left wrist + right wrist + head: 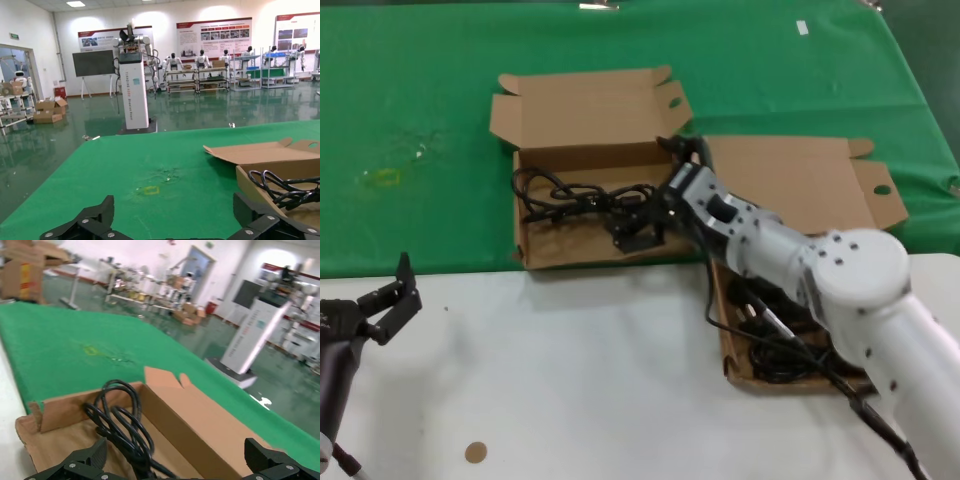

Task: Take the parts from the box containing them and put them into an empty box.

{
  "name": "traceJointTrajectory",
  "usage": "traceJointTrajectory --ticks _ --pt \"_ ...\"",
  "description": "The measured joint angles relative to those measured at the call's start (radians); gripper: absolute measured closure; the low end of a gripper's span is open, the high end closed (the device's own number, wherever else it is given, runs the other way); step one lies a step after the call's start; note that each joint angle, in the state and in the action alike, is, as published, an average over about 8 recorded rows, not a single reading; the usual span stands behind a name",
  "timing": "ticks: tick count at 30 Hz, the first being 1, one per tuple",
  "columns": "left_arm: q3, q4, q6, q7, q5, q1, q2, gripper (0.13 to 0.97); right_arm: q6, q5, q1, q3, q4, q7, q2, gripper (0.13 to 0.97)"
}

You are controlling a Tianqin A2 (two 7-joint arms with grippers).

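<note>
A tangle of black power cords (pixel 582 195) lies in the left-hand box (pixel 582 255), strung out mostly left to right across its floor, with loops bunched at the left wall and a darker lump of plugs toward the right. This box has an uneven front rim, and its lid (pixel 588 108) stands open at the far side with an oval hole in the right tab. In the right wrist view the same cords (pixel 120 420) rise in a looped bundle just in front of the camera, inside the cardboard walls.

The right gripper (pixel 638 232) reaches in from the right, its white arm stretched diagonally from the near right corner across the second box (pixel 790 180), covering most of that box's floor. Its black fingers (pixel 75 465) are spread wide apart, one on each side of the cords, closed on nothing. Under the arm, more black cable (pixel 775 345) shows in the near part of the right-hand box; how many cords lie there I cannot make out, as the arm hides them.

The left gripper (pixel 388 300) hangs raised at the near left over the white table (pixel 570 380), well apart from both boxes, its fingers (pixel 90 222) spread. Green cloth (pixel 420 120) covers the far half of the table.
</note>
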Motion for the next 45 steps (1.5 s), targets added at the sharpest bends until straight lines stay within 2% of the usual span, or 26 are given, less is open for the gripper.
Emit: traceJointTrajectory --ticks 4,12,21,34,45 --pt "0.000 0.000 0.000 0.000 0.000 0.000 0.000 0.331 0.044 0.027 -0.076 0.031 0.074 0.026 0.016 0.129" --pt "0.000 0.000 0.000 0.000 0.000 0.000 0.000 0.198 0.130 0.082 -0.226 0.090 0.220 0.078 0.047 0.129" --pt "0.000 0.000 0.000 0.000 0.000 0.000 0.000 0.136 0.228 0.144 -0.395 0.158 0.385 0.136 0.082 0.129" --pt "0.000 0.000 0.000 0.000 0.000 0.000 0.000 0.132 0.362 0.228 -0.626 0.251 0.610 0.215 0.130 0.129" --pt "0.000 0.000 0.000 0.000 0.000 0.000 0.000 0.132 0.379 0.239 -0.656 0.263 0.640 0.226 0.136 0.129"
